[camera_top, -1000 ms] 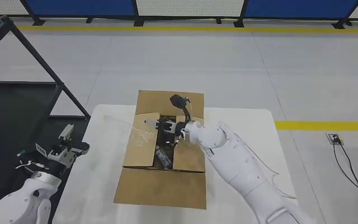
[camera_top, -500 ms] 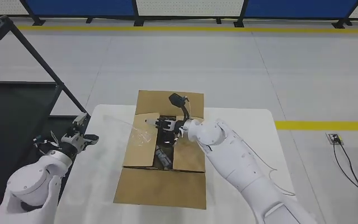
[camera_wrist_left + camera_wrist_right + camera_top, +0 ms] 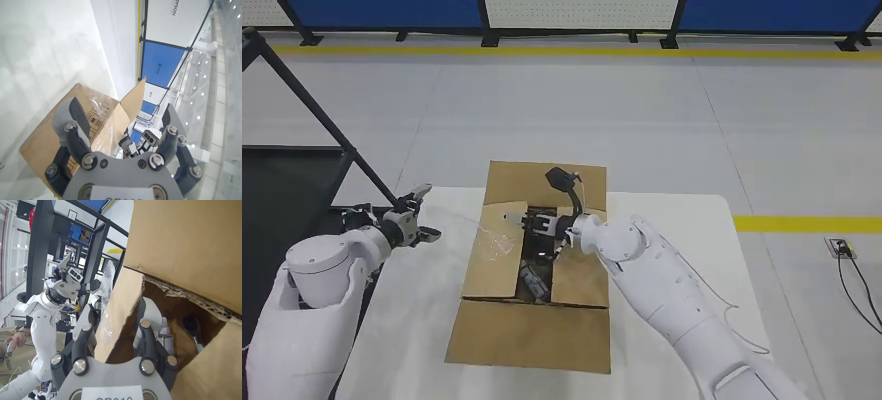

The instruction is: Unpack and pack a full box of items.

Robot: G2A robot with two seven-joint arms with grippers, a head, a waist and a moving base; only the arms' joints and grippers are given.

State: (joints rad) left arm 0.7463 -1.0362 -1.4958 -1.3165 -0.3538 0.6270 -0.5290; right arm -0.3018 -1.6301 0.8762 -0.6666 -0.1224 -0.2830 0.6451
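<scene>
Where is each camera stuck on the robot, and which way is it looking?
Top view: above the arms, looking down at the table and box; the left gripper and right gripper show.
Left wrist view: on the left wrist, looking past the open left gripper toward the box's side.
Right wrist view: on the right wrist, looking into the box past the right gripper, astride a flap.
Shared: all three show the box; the right wrist view also catches the left gripper.

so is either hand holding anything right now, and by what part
Nothing looks gripped. Left hand is open and empty. Right hand looks open too, straddling the box's side flap at its free edge, one finger each side.
</scene>
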